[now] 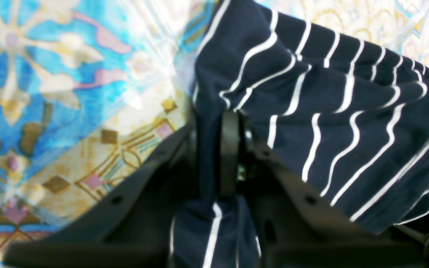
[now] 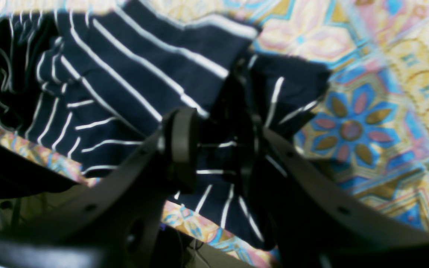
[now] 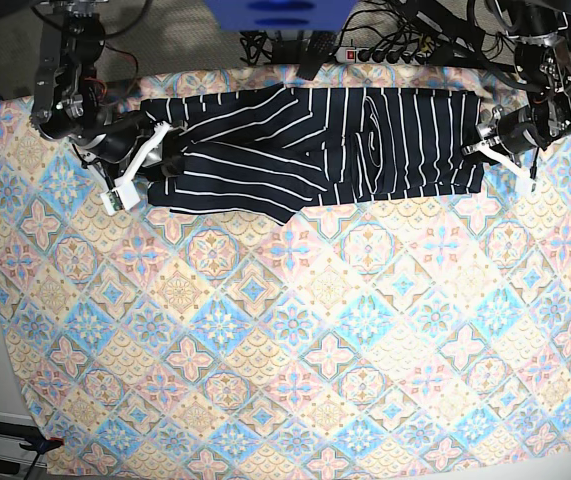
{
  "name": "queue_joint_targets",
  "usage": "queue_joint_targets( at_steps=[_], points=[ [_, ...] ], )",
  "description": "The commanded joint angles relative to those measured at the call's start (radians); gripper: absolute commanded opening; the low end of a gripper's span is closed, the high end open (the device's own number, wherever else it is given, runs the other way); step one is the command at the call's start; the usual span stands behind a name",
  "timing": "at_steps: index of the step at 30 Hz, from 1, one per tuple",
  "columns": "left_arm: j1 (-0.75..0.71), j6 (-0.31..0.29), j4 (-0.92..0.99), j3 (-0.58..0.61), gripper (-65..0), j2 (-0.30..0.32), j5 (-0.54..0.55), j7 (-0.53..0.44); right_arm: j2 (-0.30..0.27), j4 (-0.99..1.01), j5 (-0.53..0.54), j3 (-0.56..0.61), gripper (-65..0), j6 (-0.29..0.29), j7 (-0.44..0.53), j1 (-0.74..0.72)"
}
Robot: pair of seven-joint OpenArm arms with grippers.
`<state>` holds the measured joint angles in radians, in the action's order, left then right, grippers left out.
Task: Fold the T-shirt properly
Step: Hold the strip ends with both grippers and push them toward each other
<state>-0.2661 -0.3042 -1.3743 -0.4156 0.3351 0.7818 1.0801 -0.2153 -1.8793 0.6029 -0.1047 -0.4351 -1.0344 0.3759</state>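
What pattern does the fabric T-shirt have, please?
Thin white stripes on the dark navy fabric T-shirt; clearest in the base view.

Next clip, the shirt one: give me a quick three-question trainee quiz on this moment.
1. True or false: the left pincer has T-shirt fabric pinched between its jaws.
2. Where does the T-shirt lie on the tablecloth in the base view? A) along the top edge B) in the middle C) along the bottom edge
3. Fill in: the T-shirt is dark navy with thin ____ stripes.

Key: 1 true; 2 A; 3 white. The right pincer is also at the fabric, at the T-shirt's other end.
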Motion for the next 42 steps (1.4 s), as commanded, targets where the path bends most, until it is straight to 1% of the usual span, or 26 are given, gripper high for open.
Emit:
queue_joint_targets(
  at_steps=[1,4,7,9,11,15,28,31,35,36,38,42],
  points=[
    [0.000,0.001,-0.012,-0.004,-65.0,0.023,0.000,-0.008,-0.009,-0.010,0.013,0.000,-44.5,-0.005,0.009,-0.008],
    [0.000,0.001,-0.012,-0.004,-65.0,0.026,0.000,-0.010,-0.009,0.036,0.013,0.001,-35.2,-0.005,0.004,-0.015],
    [0.001,0.001,-0.012,-0.004,-65.0,0.026,0.000,-0.010,-0.008,0.094,0.013,0.004,-25.3,-0.005,0.004,-0.059],
    [0.001,0.001,-0.012,-0.004,-65.0,0.028,0.000,-0.010,-0.008,0.123,0.013,0.004,-21.2,-0.005,0.007,-0.067],
    [0.003,0.001,-0.012,-0.004,-65.0,0.028,0.000,-0.010,-0.008,0.142,0.015,0.004,-20.0,-0.005,0.007,-0.071],
    [0.004,0.001,-0.012,-0.004,-65.0,0.028,0.000,-0.010,-0.006,0.174,0.016,0.004,-20.0,-0.005,0.004,-0.096],
    [0.006,0.001,-0.012,-0.004,-65.0,0.028,0.000,-0.010,-0.005,0.421,0.016,0.000,-20.1,-0.008,0.018,-0.165],
    [0.006,0.001,-0.012,-0.004,-65.0,0.028,0.000,-0.010,-0.005,0.482,0.016,0.003,-20.1,-0.009,0.050,-0.176],
    [0.006,0.001,-0.012,-0.004,-65.0,0.028,0.000,-0.010,-0.002,0.522,0.018,0.006,-20.5,-0.009,0.053,-0.177],
    [0.006,0.001,-0.012,-0.004,-65.0,0.028,0.000,-0.010,-0.002,0.524,0.018,0.006,-21.7,-0.009,0.052,-0.177],
    [0.008,0.001,-0.012,-0.004,-65.0,0.028,0.000,-0.010,-0.002,0.533,0.018,0.024,-27.8,-0.009,0.052,-0.177],
    [0.008,0.001,-0.012,-0.004,-65.0,0.026,0.000,-0.010,-0.002,0.544,0.030,0.044,-44.4,-0.009,0.047,-0.176]
  ],
)
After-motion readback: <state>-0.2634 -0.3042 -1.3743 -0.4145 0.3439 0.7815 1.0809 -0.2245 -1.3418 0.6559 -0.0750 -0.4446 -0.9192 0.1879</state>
